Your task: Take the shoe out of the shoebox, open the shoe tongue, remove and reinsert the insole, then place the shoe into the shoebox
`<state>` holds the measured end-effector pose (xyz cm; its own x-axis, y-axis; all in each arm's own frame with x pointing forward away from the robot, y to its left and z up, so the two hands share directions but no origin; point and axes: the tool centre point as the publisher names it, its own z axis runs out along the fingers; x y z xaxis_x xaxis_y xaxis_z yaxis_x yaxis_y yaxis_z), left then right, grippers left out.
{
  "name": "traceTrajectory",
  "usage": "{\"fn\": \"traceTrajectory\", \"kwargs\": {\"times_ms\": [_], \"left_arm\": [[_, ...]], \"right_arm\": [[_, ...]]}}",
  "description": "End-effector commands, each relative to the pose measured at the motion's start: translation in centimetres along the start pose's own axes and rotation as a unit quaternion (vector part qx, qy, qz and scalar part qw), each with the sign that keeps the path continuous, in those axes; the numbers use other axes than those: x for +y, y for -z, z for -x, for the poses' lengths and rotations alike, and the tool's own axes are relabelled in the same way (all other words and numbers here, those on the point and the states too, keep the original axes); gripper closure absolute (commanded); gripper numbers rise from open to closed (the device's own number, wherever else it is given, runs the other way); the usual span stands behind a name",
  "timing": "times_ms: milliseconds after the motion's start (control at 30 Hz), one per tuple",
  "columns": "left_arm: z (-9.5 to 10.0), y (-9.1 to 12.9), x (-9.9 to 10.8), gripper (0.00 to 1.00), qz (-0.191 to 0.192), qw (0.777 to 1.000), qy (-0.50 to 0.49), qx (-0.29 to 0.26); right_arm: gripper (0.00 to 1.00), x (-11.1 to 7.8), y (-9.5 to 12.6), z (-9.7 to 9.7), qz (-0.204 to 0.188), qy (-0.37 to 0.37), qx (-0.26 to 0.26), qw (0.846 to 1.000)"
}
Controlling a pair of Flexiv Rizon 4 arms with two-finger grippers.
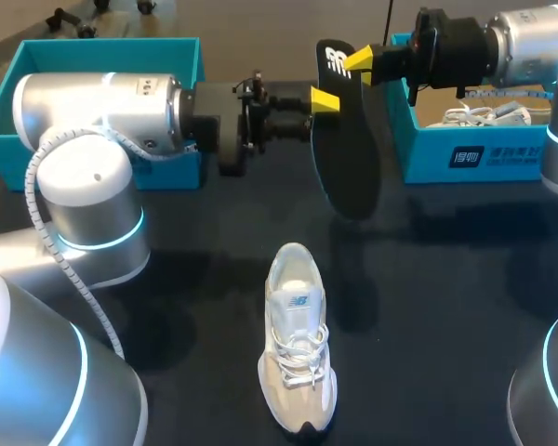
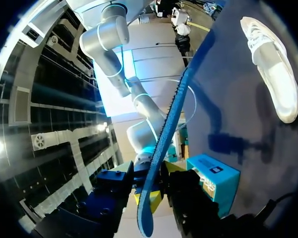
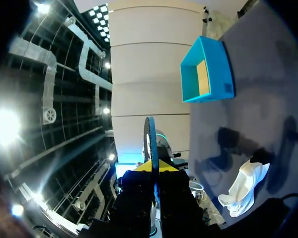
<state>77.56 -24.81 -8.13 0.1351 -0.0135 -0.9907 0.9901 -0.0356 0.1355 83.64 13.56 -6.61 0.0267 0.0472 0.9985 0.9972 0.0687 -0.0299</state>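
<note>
In the head view, the insole (image 1: 349, 158) hangs on edge at upper middle and hides the far finger of our left gripper (image 1: 322, 100). Our right gripper (image 1: 358, 61) pinches its top end. The shoe (image 1: 298, 358) sits on its sole at lower middle of the table (image 1: 446, 307).

From the left wrist, we see yellow tips pressed against both faces of the insole (image 2: 164, 134).

From the right wrist, the tips clamp the insole (image 3: 150, 139), seen edge-on; the shoe (image 3: 243, 191) lies well apart.

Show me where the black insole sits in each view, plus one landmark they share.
Head view: insole held up in the air, beyond the white shoe.
Left wrist view: insole edge-on, clamped in the left pincer.
Right wrist view: insole edge-on, clamped in the right pincer.
Shared landmark: white shoe, visible in all three.
</note>
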Motion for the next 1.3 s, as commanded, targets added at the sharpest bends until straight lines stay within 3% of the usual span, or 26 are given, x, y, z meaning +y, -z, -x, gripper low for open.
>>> {"fn": "traceTrajectory", "kwargs": {"times_ms": [33, 667, 867, 967, 1233, 1267, 1300], "left_arm": [[-0.02, -0.37, -0.01, 0.66, 0.004, 1.0, -0.002, 0.007], [0.56, -0.45, 0.11, 0.71, 0.005, 1.0, -0.006, 0.001], [0.34, -0.71, 0.1, 0.85, 0.003, 1.0, -0.004, 0.005], [0.28, -0.8, 0.15, 1.0, 0.003, 1.0, -0.003, 0.006], [0.1, -0.82, 0.17, 1.0, 0.004, 1.0, -0.003, 0.006], [0.09, -0.76, 0.17, 1.0, 0.004, 1.0, -0.003, 0.006], [0.11, -0.63, 0.17, 1.0, 0.004, 1.0, -0.003, 0.005]], "right_arm": [[1.0, 0.09, -0.16, 0.03, 0.0, 0.0, 0.0, 1.0], [1.0, 0.09, -0.16, 0.03, 0.0, 0.0, 0.0, 1.0], [1.0, 0.09, -0.16, 0.03, 0.0, 0.0, 0.0, 1.0], [1.0, 0.09, -0.16, 0.03, 0.0, 0.0, 0.0, 1.0], [1.0, 0.09, -0.15, 0.01, 0.001, 0.001, 0.001, 1.0], [0.87, 0.09, -0.12, -0.03, 0.003, 0.005, 0.003, 1.0], [0.2, 0.09, -0.08, -0.09, 0.004, 0.01, 0.004, 1.0]]}}
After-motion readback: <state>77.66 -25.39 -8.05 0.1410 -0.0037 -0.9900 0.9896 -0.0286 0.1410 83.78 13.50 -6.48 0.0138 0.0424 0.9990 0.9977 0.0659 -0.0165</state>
